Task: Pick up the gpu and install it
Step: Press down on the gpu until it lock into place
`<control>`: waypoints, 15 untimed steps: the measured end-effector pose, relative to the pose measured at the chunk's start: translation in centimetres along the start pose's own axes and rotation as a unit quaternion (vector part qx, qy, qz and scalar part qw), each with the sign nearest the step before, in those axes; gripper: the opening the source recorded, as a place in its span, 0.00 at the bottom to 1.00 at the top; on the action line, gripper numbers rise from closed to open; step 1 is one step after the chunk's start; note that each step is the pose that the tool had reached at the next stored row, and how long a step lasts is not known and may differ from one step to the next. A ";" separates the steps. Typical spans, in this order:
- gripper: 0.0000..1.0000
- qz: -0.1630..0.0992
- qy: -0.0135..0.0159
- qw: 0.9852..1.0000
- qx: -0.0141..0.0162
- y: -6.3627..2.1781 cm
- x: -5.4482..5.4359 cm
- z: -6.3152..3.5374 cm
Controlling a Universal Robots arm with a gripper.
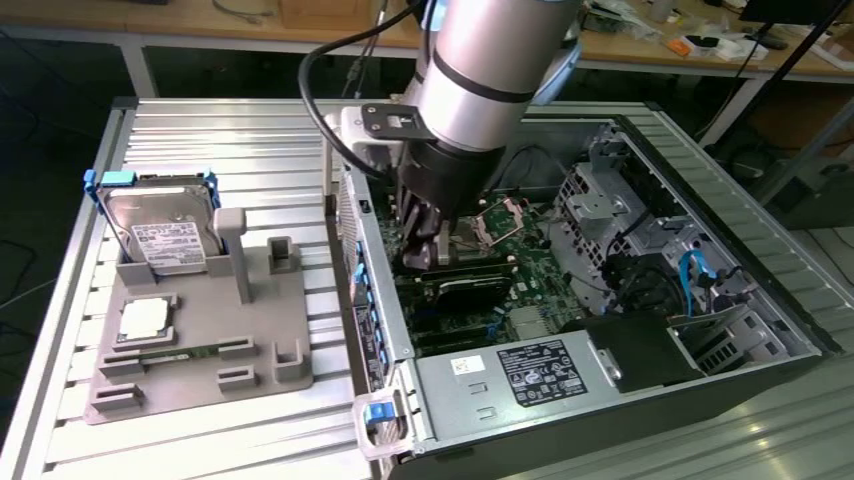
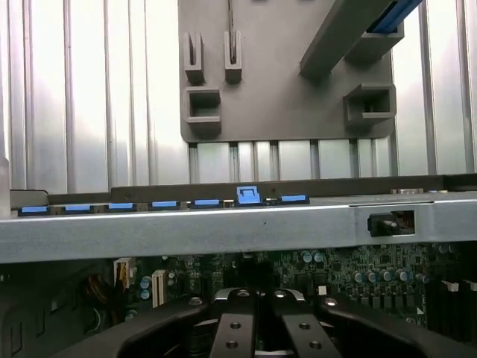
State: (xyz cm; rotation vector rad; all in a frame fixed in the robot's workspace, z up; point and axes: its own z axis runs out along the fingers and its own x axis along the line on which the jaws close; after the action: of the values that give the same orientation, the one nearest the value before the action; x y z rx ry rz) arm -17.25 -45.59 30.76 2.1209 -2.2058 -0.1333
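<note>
Ribbed metal worktop (image 1: 200,140) carried an open computer case (image 1: 747,230); inside, the gripper (image 2: 257,328) hung above the motherboard (image 1: 534,265), fingers (image 2: 237,328) pressed together, holding nothing visible.

Ribbed bare-metal table (image 1: 240,140), matt grey plastic tray (image 1: 200,375)

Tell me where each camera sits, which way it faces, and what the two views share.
Exterior view: high off the arm, looking down on the open computer case, gray fixture tray and hard drive; arm and gripper show.
Wrist view: on the wrist, facing over the motherboard toward the tray; shut gripper shows.
Shared: case, motherboard, tray.
</note>
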 end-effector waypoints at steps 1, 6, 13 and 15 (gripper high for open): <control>0.11 0.000 0.003 1.000 -0.003 -0.01 0.0 -0.17; 0.11 0.001 0.007 1.000 -0.025 -0.38 0.0 -0.42; 0.11 0.001 0.006 0.999 -0.049 -1.21 0.0 -0.32; 0.11 0.001 0.006 0.999 -0.049 -1.24 0.0 0.01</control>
State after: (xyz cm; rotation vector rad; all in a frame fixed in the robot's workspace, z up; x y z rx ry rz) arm -16.02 -45.61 30.61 2.0628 -2.1468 -0.2241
